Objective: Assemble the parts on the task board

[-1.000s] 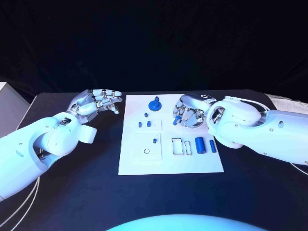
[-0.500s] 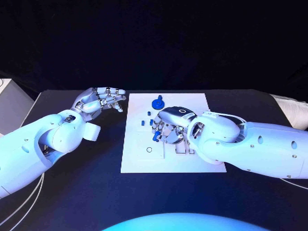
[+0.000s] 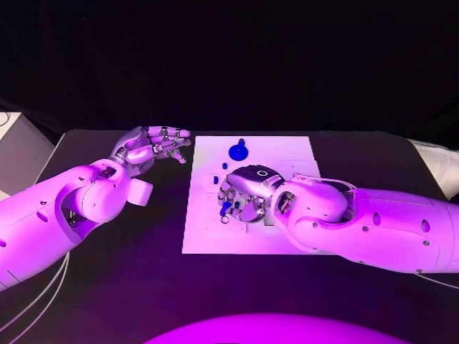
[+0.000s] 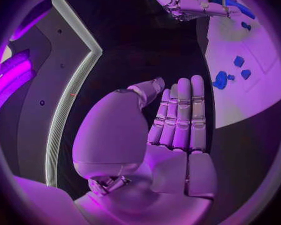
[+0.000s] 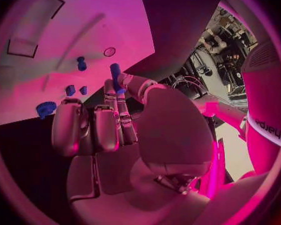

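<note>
A: Looking down on the wide black table (image 3: 126, 287), the flat white task board (image 3: 281, 154) sits in the middle of it, and the big white right arm (image 3: 384, 226) sweeps in across the board's near right part, covering much of it.

B: And the left arm (image 3: 54, 215) lies over the table on the other side, just off the board's left edge. Its silver left hand (image 3: 147, 147) hangs above bare table with nothing in it; in the wrist view the fingers (image 4: 181, 115) run straight and close together, thumb set apart.

A: Now the right hand (image 3: 245, 192), over the board's middle. The wrist view shows a small blue cylinder-shaped part (image 5: 115, 75) pinched between thumb and a fingertip, the other fingers curled lower.

B: That piece shows from above too, a blue sliver (image 3: 225, 208) at the hand's left edge.

A: Around it: a blue gear-like round part (image 3: 238, 151) at the board's far edge, well apart from both hands.

B: Smaller blue bits (image 3: 216, 179) lie on the board's left side, between that gear and the right hand. Their shapes are too small to read.

A: The wrist camera adds a little blue peg (image 5: 82, 63) standing on the board and a round hole (image 5: 109, 51) near it.

B: Whatever lies under the right forearm is hidden.
</note>
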Tool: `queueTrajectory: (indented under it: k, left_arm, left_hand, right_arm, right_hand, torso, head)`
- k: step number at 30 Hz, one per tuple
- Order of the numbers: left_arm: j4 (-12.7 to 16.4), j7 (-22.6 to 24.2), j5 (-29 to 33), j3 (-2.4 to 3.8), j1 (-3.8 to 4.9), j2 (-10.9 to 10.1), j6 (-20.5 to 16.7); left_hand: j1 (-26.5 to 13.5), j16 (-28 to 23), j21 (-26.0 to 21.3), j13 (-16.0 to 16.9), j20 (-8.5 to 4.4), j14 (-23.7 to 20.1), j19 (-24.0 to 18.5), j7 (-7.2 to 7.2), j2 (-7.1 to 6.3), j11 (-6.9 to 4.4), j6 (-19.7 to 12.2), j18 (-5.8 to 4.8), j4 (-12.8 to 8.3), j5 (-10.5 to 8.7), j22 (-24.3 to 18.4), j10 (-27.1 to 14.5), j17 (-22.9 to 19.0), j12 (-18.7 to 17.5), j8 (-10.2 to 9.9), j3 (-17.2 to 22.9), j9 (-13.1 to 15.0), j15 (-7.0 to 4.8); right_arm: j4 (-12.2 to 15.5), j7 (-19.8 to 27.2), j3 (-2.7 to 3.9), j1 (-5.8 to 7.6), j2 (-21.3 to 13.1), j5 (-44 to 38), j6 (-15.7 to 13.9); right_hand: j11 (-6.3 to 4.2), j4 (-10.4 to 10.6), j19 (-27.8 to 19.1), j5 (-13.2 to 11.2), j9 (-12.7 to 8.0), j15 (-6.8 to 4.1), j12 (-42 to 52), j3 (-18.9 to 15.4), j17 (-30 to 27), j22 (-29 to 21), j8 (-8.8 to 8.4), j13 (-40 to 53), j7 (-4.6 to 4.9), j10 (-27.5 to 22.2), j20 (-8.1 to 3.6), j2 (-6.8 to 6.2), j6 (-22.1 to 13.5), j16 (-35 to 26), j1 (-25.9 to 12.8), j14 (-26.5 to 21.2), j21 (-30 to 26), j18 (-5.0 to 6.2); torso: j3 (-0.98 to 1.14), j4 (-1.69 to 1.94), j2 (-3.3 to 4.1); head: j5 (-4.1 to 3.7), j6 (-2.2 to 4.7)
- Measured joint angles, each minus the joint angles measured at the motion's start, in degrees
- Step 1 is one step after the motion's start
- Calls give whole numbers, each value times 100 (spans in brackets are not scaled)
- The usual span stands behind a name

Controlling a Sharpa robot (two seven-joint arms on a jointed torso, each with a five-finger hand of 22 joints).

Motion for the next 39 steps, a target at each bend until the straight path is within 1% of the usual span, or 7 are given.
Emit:
queueTrajectory:
  k: [2,7,12,14,28,37,39]
  left_arm:
    - [1,0,0,0,0,0,0]
    - [2,-1,0,0,0,-1,2]
    - [2,-3,0,0,0,-5,2]
    - [1,-3,0,0,0,-6,3]
    - [0,-7,0,0,0,-6,5]
    - [5,-11,0,0,0,-14,6]
    - [6,-12,0,0,0,-15,7]
  left_hand:
    - [0,0,0,0,0,0,0,0,0,0,0,0,0,0,0,0,0,0,0,0,0,0]
    - [0,0,0,0,0,0,0,0,0,0,0,0,0,0,0,0,0,0,0,0,0,0]
    - [0,0,0,-1,0,0,0,0,0,0,0,0,0,0,0,0,-1,0,0,0,-1,0]
    - [0,0,0,-1,21,0,21,0,0,0,0,1,0,0,-1,0,0,0,0,0,-1,0]
    - [0,0,0,-1,21,0,21,0,0,0,0,1,0,0,-4,0,-1,0,0,0,-1,0]
    - [0,0,0,-2,21,0,21,0,0,0,0,1,0,0,-4,0,-1,-1,0,0,-2,0]
    - [0,0,0,-2,21,0,21,0,0,0,0,1,0,0,-3,0,-1,-1,0,0,-2,0]
  right_arm:
    - [-30,0,-15,-8,21,-19,5]
    - [-116,-7,-56,-52,55,-106,37]
    - [-134,-20,-71,-80,83,-185,82]
    - [-144,-24,-73,-87,96,-218,104]
    - [-254,-65,-89,-148,171,-379,200]
    - [-314,-79,-101,-188,225,-435,241]
    - [-321,-82,-102,-194,238,-447,242]
  right_hand:
    - [8,0,0,0,0,0,0,0,0,0,0,-1,3,-8,0,0,3,0,0,0,0,0]
    - [9,0,0,0,0,0,0,0,0,0,0,-4,10,-9,0,-1,-4,0,0,0,0,0]
    - [9,0,0,-1,1,0,-1,-1,0,0,-1,-5,12,-9,0,-2,-6,0,1,0,0,0]
    - [9,0,0,-1,1,0,-8,-1,0,-1,-2,-3,13,-9,0,-2,-7,0,1,0,0,0]
    - [-5,0,0,-6,3,0,-23,-2,0,-2,-12,1,29,7,1,-12,-22,0,-7,0,0,0]
    - [-6,0,0,13,7,0,-32,-2,1,-2,-3,0,13,8,1,-26,-6,0,-8,0,0,0]
    - [13,-9,0,13,8,0,-33,7,-8,-3,9,-2,13,27,1,-26,-6,0,-8,0,0,0]
  torso:
    - [3,-2,0]
    - [3,-4,0]
    - [5,-1,0]
    - [7,-1,0]
    - [5,-1,0]
    - [3,-1,0]
    - [2,-1,0]
  head:
    - [7,-4]
    - [18,-22]
    - [26,-36]
    - [26,-42]
    - [26,-54]
    - [31,-79]
    - [34,-82]
